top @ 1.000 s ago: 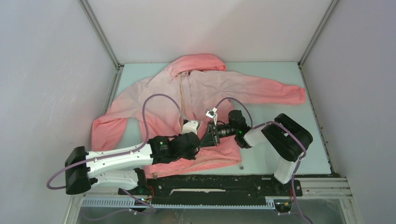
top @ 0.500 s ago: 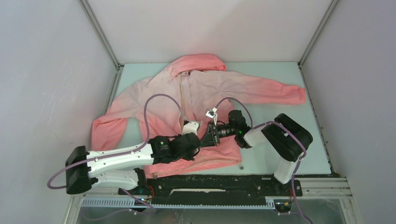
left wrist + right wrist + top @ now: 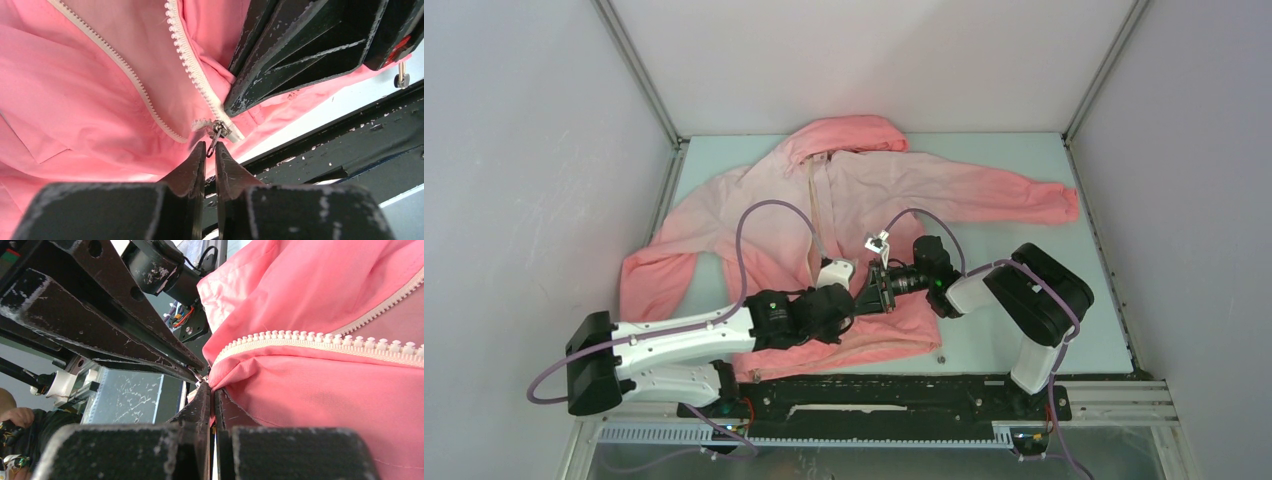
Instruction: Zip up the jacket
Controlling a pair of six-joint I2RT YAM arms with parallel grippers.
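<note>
The pink jacket [image 3: 754,200] lies flat on the table with its hood at the far side and its whitish zipper [image 3: 817,210] open down the front. At the hem, the zipper's two rows [image 3: 192,65] meet at the slider, where a metal zipper pull [image 3: 216,136] hangs. My left gripper [image 3: 210,147] has its jaws almost together, with the pull tab between the tips. My right gripper [image 3: 212,390] is shut on a fold of the jacket's hem just below the zipper [image 3: 310,340]. Both grippers [image 3: 861,292] meet nose to nose at the hem.
A black rail [image 3: 874,390] runs along the near table edge just in front of the hem. A small drawcord toggle hangs from the hem at its right end. Grey walls enclose the table. The right gripper's dark fingers [image 3: 300,55] crowd the left wrist view.
My left arm has shifted slightly and its jaws have narrowed around the zipper pull. The right arm and the jacket have stayed put.
</note>
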